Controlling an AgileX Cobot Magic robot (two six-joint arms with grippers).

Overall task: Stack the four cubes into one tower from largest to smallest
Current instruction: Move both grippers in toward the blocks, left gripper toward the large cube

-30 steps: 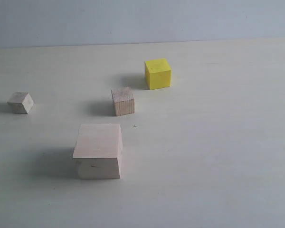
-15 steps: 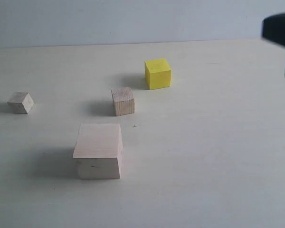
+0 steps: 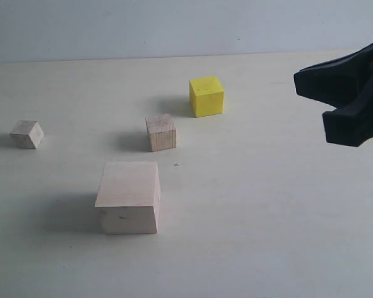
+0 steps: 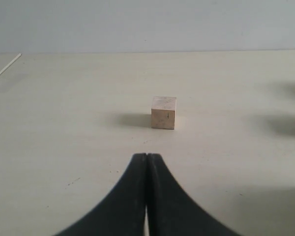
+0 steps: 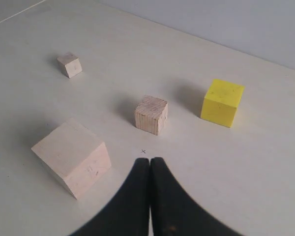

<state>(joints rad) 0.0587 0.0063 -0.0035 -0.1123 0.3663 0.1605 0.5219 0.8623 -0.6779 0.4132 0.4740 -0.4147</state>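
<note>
Left tool (image 4: 146,157): clenched, empty; smallest pale cube (image 4: 163,112) lies ahead of it.
Large pale cube (image 3: 128,197): taken as base, on the desk (image 3: 267,217).
Yellow cube (image 3: 206,96): likely next, well apart from right tool (image 5: 150,160).
Right tool: clenched, empty; to be opened and squared to flat faces.

Exterior camera sits well above the near edge of the surface (image 3: 267,217), facing across it to a pale wall (image 3: 174,28), with the large pale wood cube (image 3: 129,197) closest to the lens. The right wrist camera looks down at a slant from above, over the right gripper (image 5: 150,164), on that same stretch, from the yellow cube (image 5: 222,103) to the smallest pale wood cube (image 5: 70,65). The left wrist camera rides well above the surface behind the left gripper (image 4: 146,160), close on that smallest pale wood cube, wall behind.
</note>
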